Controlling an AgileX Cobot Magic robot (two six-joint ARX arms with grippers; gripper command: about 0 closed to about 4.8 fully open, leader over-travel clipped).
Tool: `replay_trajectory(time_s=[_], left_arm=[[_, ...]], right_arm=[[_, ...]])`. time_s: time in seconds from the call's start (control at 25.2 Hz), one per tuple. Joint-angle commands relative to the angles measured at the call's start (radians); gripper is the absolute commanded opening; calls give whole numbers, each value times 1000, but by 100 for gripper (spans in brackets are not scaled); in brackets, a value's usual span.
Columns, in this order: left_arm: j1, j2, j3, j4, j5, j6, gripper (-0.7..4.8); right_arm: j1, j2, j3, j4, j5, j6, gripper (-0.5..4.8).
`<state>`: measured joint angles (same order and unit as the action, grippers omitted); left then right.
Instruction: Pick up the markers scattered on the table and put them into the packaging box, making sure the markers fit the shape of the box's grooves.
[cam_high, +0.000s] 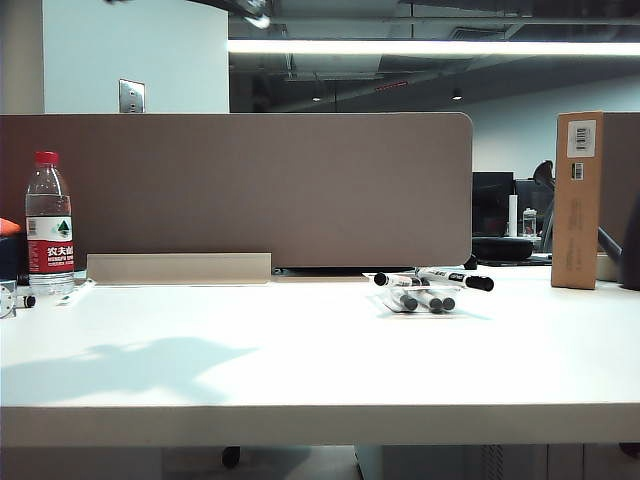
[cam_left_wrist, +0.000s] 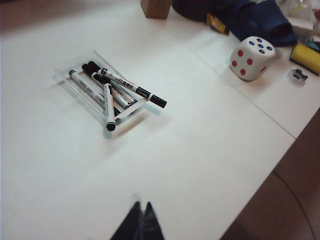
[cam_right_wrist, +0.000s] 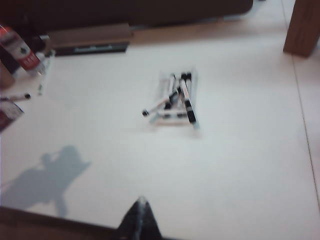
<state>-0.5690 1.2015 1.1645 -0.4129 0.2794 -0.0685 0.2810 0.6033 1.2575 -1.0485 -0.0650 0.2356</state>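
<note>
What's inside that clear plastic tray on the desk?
The packaging box holds several markers side by side, and two more lie skewed on top, one sticking out past its edge. Whether the lower ones sit in grooves is hidden. Both end effectors are shut, away from it.

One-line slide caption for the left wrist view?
Shut left end effector above the table; markers piled crosswise in the packaging box, a large dice beyond.
</note>
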Motion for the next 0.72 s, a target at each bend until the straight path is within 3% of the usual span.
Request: replay_trajectory(time_s=[0.04, 0.32, 0.44, 0.72], left_arm=[[-105, -185, -167, 133, -123, -16, -6], [-401, -472, -427, 358, -401, 11, -6], [-501, -553, -502, 365, -575, 16, -5], [-544, -589, -518, 241, -579, 16, -5]], right_arm=[[0, -83, -88, 11, -72, 3, -1], [0, -225, -161, 60, -90, -114, -1], [0, -279, -163, 47, -91, -138, -1], [0, -377, -162, 12, -90, -138, 0]])
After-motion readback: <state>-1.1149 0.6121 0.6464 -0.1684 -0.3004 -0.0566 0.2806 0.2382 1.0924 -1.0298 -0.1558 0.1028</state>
